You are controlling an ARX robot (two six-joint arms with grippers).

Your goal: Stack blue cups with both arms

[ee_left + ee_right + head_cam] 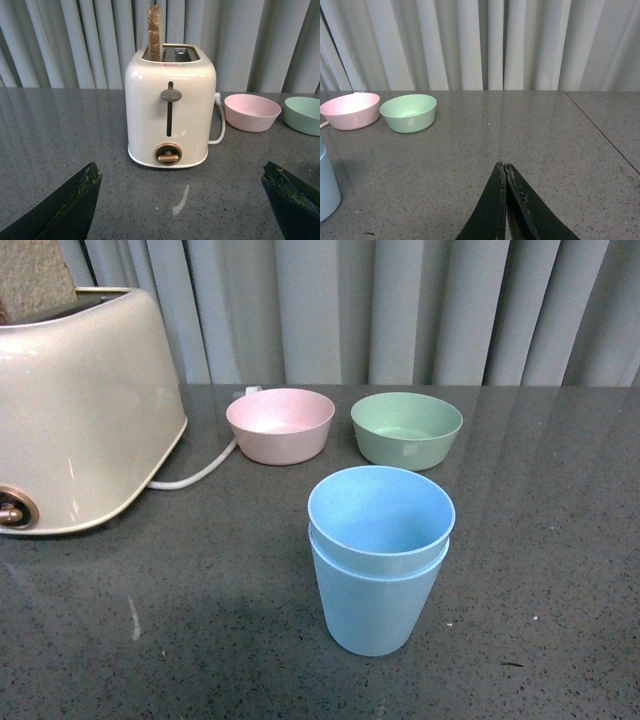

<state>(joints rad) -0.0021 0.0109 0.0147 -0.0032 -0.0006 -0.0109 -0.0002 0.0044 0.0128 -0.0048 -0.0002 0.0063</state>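
Note:
Two light blue cups (pixel 378 558) stand nested one inside the other, upright, in the middle of the dark table in the front view. A sliver of the same blue cups (pixel 327 184) shows at the edge of the right wrist view. Neither arm appears in the front view. My left gripper (pixel 181 177) is open, its black fingers (pixel 75 200) wide apart over bare table, facing the toaster. My right gripper (pixel 503 167) is shut with nothing between its jaws, low over the table away from the cups.
A cream toaster (pixel 75 410) with a slice of bread in it stands at the left, its white cord (pixel 195 475) trailing toward a pink bowl (pixel 280 425). A green bowl (pixel 406 429) sits beside it. Grey curtains hang behind the table.

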